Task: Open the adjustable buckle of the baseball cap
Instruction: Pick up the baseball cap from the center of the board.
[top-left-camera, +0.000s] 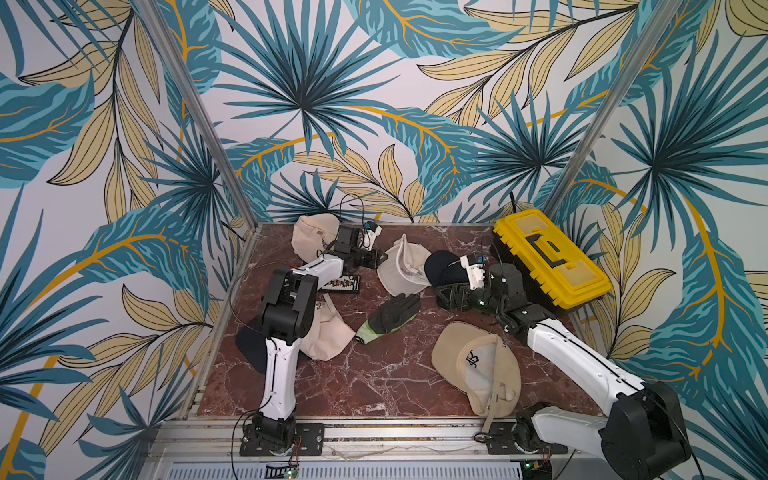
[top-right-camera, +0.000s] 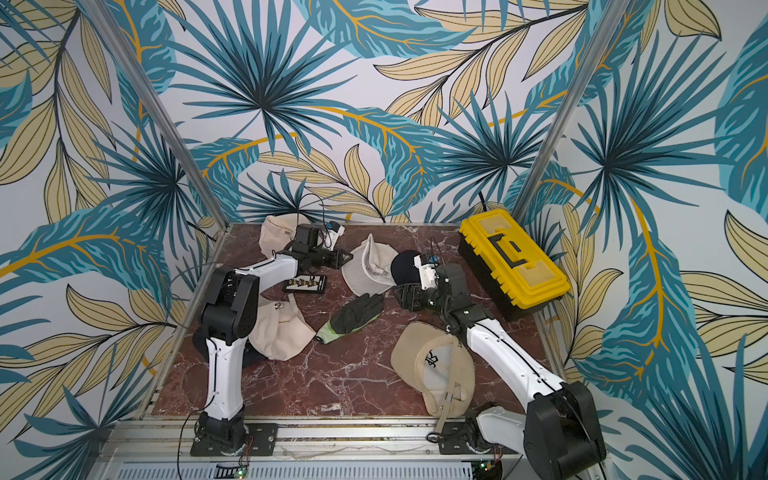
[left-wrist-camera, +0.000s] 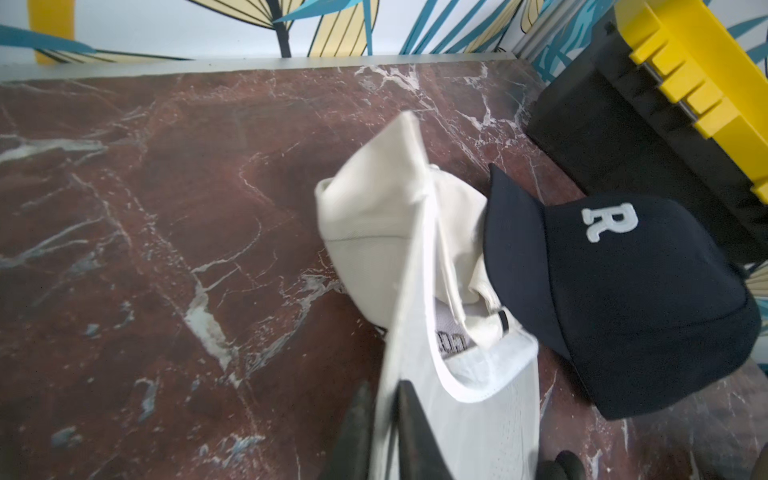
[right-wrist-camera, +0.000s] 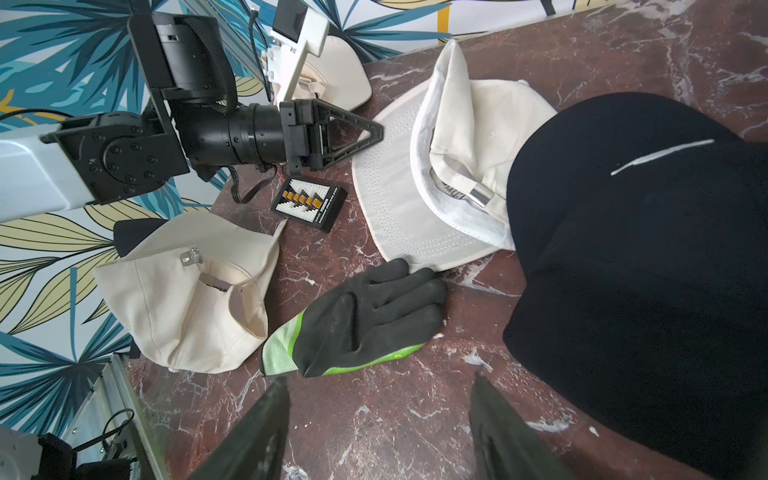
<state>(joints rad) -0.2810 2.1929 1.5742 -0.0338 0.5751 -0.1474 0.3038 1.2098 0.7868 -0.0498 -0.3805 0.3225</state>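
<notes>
While the white cap (top-left-camera: 402, 266) lies underside up at twelve o'clock on the desk (top-left-camera: 365, 374), its silver buckle (right-wrist-camera: 482, 195) shows on the back strap. The left claw (top-left-camera: 384, 258) is clamped tight on the brim edge at the cap's nine o'clock. A navy cap (top-left-camera: 440, 262) lies against it at three o'clock, and a black-and-green glove (top-left-camera: 390, 318) at six. The right claw (right-wrist-camera: 380, 378) hangs spread wide over bare desk between glove and navy cap, gripping nothing. A yellow toolbox (top-left-camera: 548, 257) sits at two o'clock.
</notes>
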